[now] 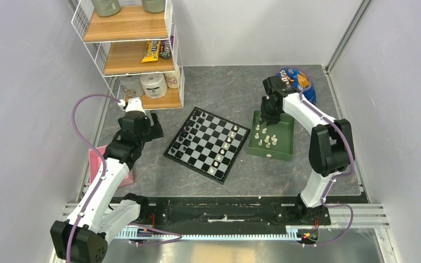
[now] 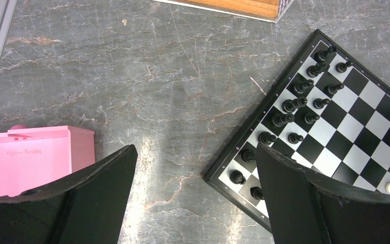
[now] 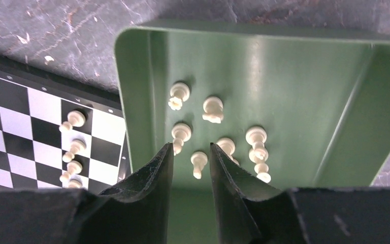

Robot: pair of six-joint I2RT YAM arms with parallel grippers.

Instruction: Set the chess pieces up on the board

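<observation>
Picking a cream piece from the green tray (image 3: 304, 86): right gripper (image 3: 190, 148) sits low over it, fingers narrowly spread either side of one pawn (image 3: 199, 163), not pinching it yet. Remaining chess pieces (image 3: 213, 109) lie loose in the tray just beside the board (image 1: 208, 143); some cream ones stand along its tray-side edge, black pieces (image 2: 294, 104) line the opposite side. Next move likely needs closing on the pawn, lifting, then placing on a free square. Left gripper (image 2: 195, 150) hovers over the surface (image 2: 157, 76), fingers spread wide, holding nothing. Pink box (image 2: 30, 157) lettering unreadable.
</observation>
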